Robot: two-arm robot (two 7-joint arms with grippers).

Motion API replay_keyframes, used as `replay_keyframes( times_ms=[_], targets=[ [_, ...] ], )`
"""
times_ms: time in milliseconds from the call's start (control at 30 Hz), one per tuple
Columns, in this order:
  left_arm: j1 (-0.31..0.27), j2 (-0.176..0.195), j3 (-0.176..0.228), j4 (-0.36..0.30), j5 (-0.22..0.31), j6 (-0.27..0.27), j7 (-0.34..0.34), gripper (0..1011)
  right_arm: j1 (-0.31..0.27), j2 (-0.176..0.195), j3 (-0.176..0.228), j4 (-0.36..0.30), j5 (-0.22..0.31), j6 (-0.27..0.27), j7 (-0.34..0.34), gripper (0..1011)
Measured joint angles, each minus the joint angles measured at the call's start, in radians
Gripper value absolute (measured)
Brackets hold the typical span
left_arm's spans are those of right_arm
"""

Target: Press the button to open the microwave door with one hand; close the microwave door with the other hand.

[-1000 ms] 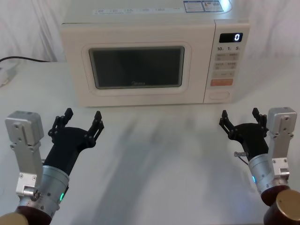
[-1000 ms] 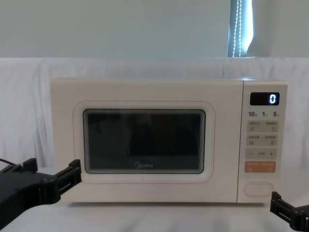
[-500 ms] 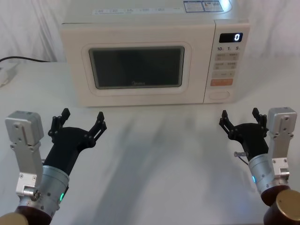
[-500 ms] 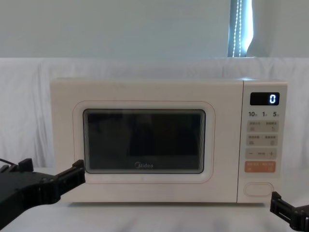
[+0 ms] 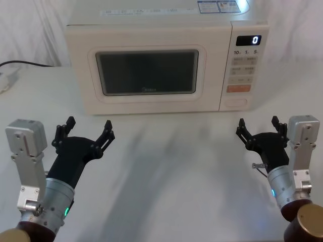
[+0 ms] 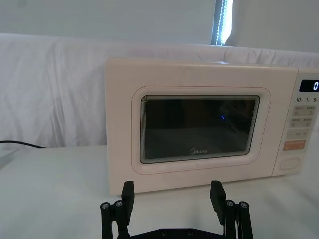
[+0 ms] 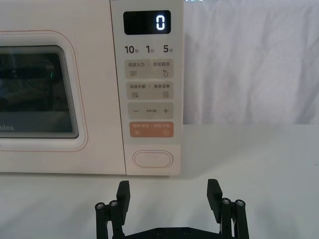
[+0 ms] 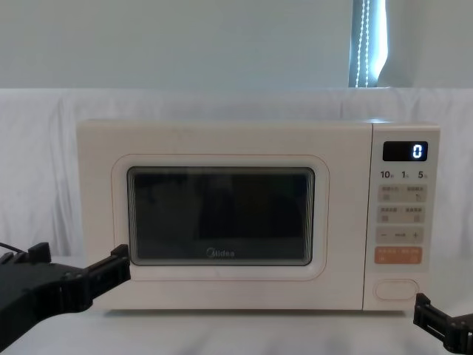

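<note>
Cream microwave door (image 5: 146, 75) with dark glass window closed, upper centre; black left gripper (image 5: 85, 130) and right gripper (image 5: 259, 127) spread wide at the lower corners.

Dim, uneven light falls on the white counter (image 5: 166, 166), with soft grey shadows streaking its middle. A glowing strip (image 8: 367, 44) shines behind the microwave (image 8: 222, 140), whose top (image 5: 151, 17) catches glare toward the far right corner. The dark window (image 6: 199, 128) reflects a blue dot. Focus holds sharp throughout.
</note>
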Motion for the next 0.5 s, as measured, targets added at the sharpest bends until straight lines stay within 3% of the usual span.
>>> replay_keyframes(
  times_ms=[500],
  targets=[
    [0.0,0.0,0.0,0.0,0.0,0.0,0.0,1001,0.0,0.0,0.0,0.0,0.0,0.0,0.0,1002]
  ],
)
